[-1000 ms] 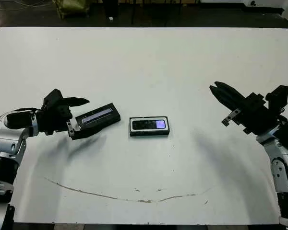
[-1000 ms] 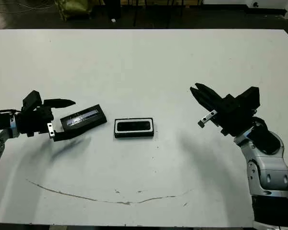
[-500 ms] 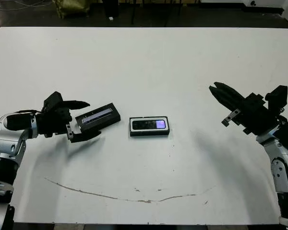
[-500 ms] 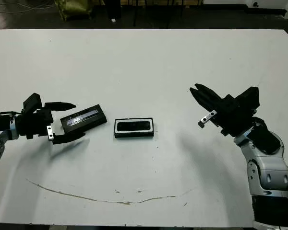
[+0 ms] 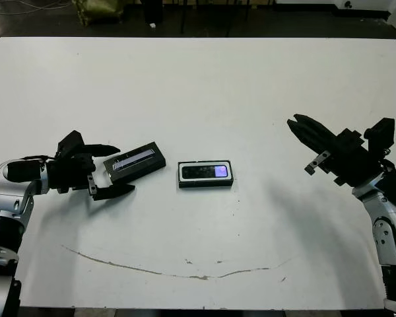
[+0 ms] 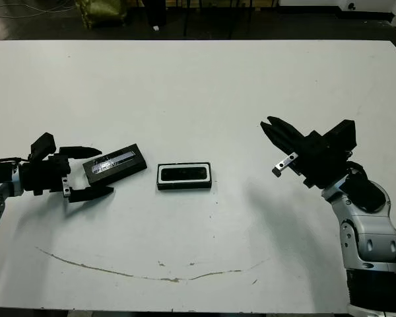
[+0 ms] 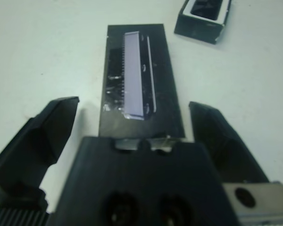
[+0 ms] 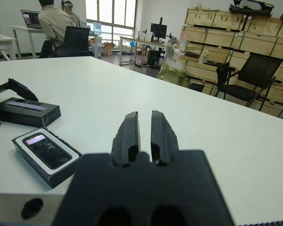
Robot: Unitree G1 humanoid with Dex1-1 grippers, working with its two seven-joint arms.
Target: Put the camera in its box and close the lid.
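The camera, a black bar with a glossy face, lies inside the white-lined box at the table's middle. Left of it, the lid with its silvery stripe rests flat on the table, apart from the box. My left gripper is open, and its fingers flank the lid's near end without touching it. My right gripper is shut with nothing in it. It hovers above the table far to the right of the box, pointing to the back left, past it.
A thin brown scuff line curves along the table near its front edge. Beyond the table, the right wrist view shows a seated person, an office chair and stacked crates.
My left gripper has drawn back to the left and sunk a little, but its fingers still flank the lid's near end. Lid, box, camera and right arm stay put.
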